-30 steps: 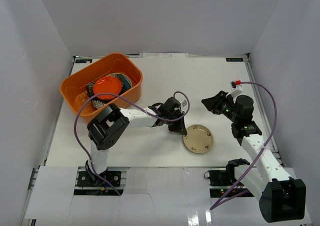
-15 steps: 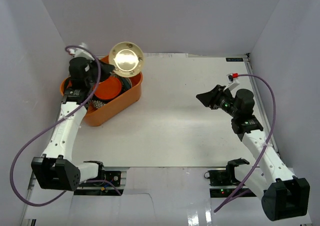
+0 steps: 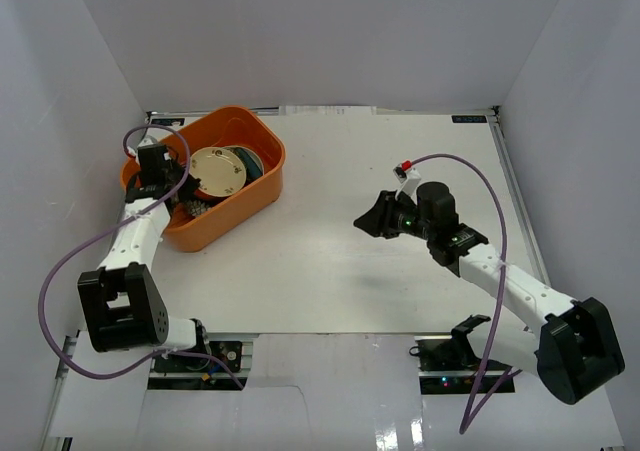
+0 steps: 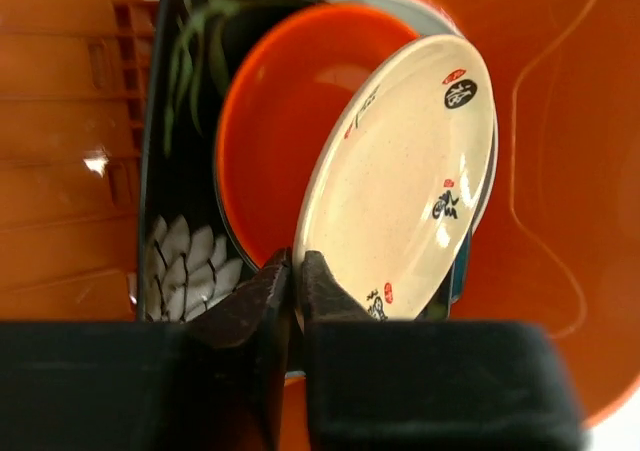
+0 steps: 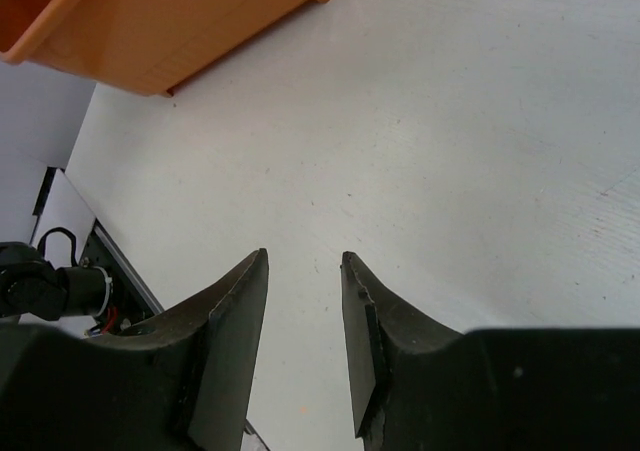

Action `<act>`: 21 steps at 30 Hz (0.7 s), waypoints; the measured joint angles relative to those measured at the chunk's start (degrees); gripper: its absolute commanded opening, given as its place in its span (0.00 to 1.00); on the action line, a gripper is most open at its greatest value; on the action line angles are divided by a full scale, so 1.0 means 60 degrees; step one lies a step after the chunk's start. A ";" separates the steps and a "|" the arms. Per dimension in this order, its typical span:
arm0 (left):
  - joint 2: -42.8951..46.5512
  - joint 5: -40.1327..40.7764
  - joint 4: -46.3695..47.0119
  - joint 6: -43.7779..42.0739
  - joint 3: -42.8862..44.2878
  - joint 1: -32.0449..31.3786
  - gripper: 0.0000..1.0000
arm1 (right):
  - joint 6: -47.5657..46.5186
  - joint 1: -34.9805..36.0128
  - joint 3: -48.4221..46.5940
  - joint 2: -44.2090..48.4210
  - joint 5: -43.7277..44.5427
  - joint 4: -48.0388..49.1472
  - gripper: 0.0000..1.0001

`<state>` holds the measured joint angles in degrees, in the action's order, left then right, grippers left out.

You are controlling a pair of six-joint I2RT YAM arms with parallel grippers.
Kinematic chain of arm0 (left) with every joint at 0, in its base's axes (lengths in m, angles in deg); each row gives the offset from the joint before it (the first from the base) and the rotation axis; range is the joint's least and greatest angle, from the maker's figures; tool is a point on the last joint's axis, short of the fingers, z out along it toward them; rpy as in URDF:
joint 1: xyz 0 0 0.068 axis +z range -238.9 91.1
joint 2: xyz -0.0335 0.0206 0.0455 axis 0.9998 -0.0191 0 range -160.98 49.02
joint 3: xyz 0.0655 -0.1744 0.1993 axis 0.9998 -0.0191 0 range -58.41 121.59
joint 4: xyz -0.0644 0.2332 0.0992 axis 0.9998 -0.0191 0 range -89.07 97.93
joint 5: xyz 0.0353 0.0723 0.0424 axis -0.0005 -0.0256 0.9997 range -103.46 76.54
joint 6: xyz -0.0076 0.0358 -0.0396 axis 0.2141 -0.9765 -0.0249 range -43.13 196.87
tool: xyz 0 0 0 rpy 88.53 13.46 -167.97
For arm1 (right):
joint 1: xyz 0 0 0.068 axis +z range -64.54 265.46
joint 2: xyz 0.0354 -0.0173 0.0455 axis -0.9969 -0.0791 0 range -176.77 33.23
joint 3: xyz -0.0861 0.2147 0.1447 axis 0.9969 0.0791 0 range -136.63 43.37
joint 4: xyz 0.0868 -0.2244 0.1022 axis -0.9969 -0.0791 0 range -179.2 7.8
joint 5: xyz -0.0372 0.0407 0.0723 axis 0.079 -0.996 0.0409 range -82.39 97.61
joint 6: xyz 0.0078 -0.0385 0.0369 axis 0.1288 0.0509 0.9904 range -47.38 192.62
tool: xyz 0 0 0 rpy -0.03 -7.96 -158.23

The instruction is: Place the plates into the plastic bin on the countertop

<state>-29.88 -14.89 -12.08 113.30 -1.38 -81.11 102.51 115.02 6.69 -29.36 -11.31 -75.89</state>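
Left wrist view, lower centre: left gripper (image 4: 297, 271) pinches the beige plate (image 4: 400, 181) by its rim. It leans on the red plate (image 4: 280, 121) inside the orange bin (image 4: 560, 171). Release gently, then lift straight out. Right gripper (image 5: 305, 301) hangs spread, empty.

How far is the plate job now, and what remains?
Done: the red plate and black floral plate lie in the orange bin. In hand: the left end effector pinches the rim of the beige plate, which leans on the red one. Left: release it; no plate shows on the countertop, and the right end effector is open and empty.
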 measured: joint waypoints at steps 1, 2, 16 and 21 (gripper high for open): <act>0.0000 0.0142 0.0055 -0.0029 0.0033 0.0000 0.32 | 0.0000 0.0098 -0.0018 -0.0117 0.0080 0.0000 0.43; 0.0000 0.0266 0.0117 -0.0091 0.0066 0.0000 0.56 | -0.0007 0.0197 -0.0051 -0.0248 0.0153 -0.0011 0.46; 0.2055 -0.0277 0.0444 -0.0561 0.0255 -0.0120 0.98 | -0.0594 0.0517 -0.1687 -0.0146 0.1483 -0.1275 0.90; 0.3952 -0.1457 0.0907 -0.0714 0.0255 -0.2288 0.98 | -0.1497 0.0532 -0.2528 0.0984 0.2160 -0.1912 0.90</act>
<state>-6.16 -23.63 -6.64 109.01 0.15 -94.84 93.52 118.22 -8.48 -23.46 1.65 -87.37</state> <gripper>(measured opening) 0.978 0.900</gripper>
